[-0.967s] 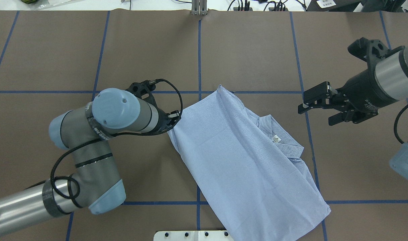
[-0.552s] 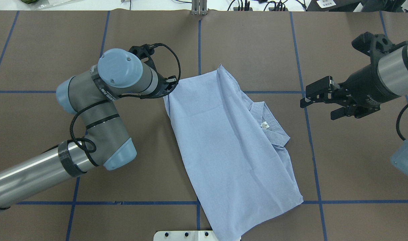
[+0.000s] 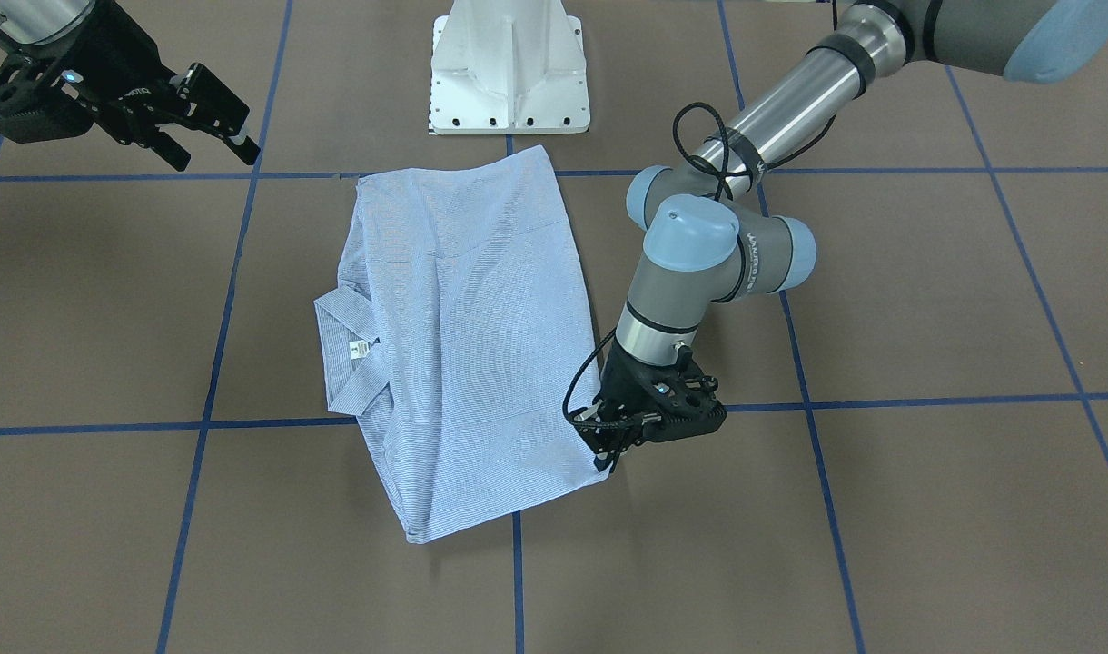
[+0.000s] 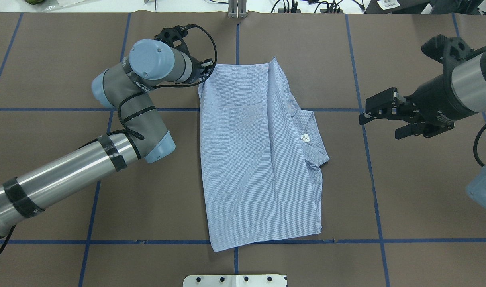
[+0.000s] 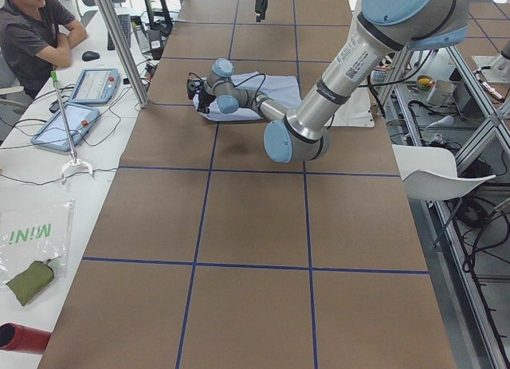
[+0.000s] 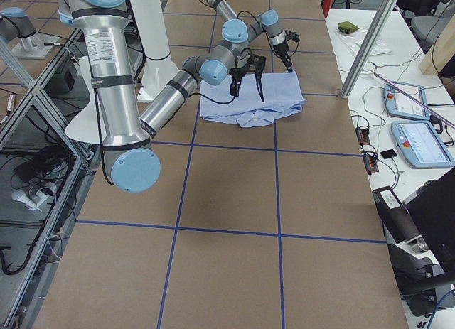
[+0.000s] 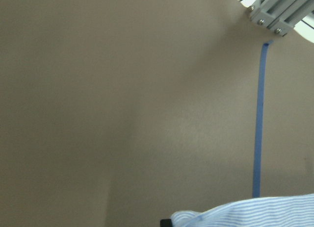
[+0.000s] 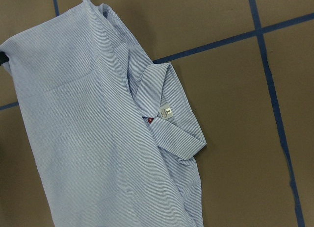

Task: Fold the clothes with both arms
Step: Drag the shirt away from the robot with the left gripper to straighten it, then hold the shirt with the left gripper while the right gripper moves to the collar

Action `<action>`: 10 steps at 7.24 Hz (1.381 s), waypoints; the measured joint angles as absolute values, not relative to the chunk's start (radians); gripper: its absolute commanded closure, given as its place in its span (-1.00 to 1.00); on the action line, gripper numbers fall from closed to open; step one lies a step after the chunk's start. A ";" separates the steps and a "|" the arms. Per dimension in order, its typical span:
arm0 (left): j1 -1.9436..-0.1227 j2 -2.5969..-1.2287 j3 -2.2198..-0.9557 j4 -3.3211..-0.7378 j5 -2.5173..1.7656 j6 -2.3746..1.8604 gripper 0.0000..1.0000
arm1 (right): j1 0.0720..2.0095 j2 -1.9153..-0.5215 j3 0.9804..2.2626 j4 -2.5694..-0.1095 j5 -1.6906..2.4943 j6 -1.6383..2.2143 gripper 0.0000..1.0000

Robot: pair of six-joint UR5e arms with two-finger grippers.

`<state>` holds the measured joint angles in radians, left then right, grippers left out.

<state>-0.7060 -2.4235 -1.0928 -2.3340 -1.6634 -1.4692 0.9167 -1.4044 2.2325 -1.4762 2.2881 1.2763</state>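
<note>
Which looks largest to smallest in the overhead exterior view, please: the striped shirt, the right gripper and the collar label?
1. the striped shirt, by far largest.
2. the right gripper, though raised nearer the camera, which may enlarge it.
3. the collar label, tiny.

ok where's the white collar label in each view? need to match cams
Exterior front-facing: label left of centre, at the shirt's left edge.
Overhead exterior: label right of centre.
Exterior left: cannot make it out.
Exterior right: too small to tell.
Left wrist-mounted: not in it.
Right wrist-mounted: label around centre.
Shared landmark: the collar that the label sits on.
</note>
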 measured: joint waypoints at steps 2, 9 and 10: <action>-0.707 -2.473 -1.004 -2.418 -1.644 -1.470 1.00 | 0.918 -1.407 2.234 -1.476 2.288 1.276 -1.00; -0.722 -2.468 -1.024 -2.436 -1.616 -1.468 -1.00 | 0.914 -1.397 2.171 -1.402 2.254 1.234 -1.00; -0.730 -2.431 -1.093 -2.426 -1.622 -1.466 -1.00 | 0.907 -1.394 2.110 -1.329 2.245 1.216 -1.00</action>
<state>-0.7296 -2.4307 -1.0931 -2.4264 -1.6215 -1.4659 0.9070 -1.3936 2.1102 -1.3289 2.2451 1.2161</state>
